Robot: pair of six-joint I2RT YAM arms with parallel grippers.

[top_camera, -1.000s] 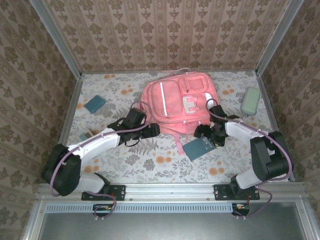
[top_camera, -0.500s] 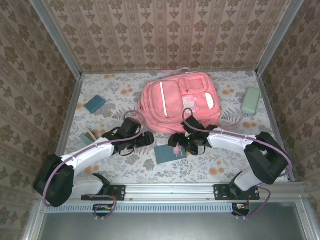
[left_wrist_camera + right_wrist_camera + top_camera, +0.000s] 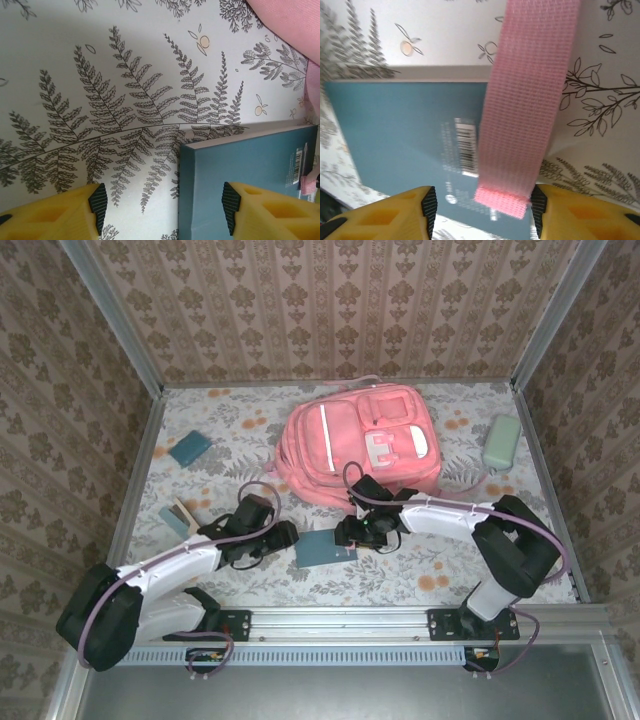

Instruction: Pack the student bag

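The student bag [image 3: 355, 445], a large pink backpack, lies flat at the table's back centre. A teal book [image 3: 320, 548] lies on the table in front of it. My left gripper [image 3: 287, 536] is at the book's left edge. In the left wrist view the gripper [image 3: 164, 210] is open, one pad [image 3: 231, 214] over the book [image 3: 245, 175] and the other over bare table. My right gripper [image 3: 350, 532] is at the book's right side. In the right wrist view it [image 3: 484, 210] is open, with a pink strap [image 3: 525, 100] hanging between its fingers above the book [image 3: 405, 135].
A pale green case [image 3: 501, 440] lies at the back right. One small teal item [image 3: 190, 447] sits at the back left and another [image 3: 177, 515] lies nearer on the left. Patterned walls enclose the table, and a metal rail [image 3: 330, 620] runs along its near edge.
The book has slid left from the bag's right front to the middle, with the right gripper following it. The left gripper has drawn back toward the near edge. Both grippers' jaws have narrowed.
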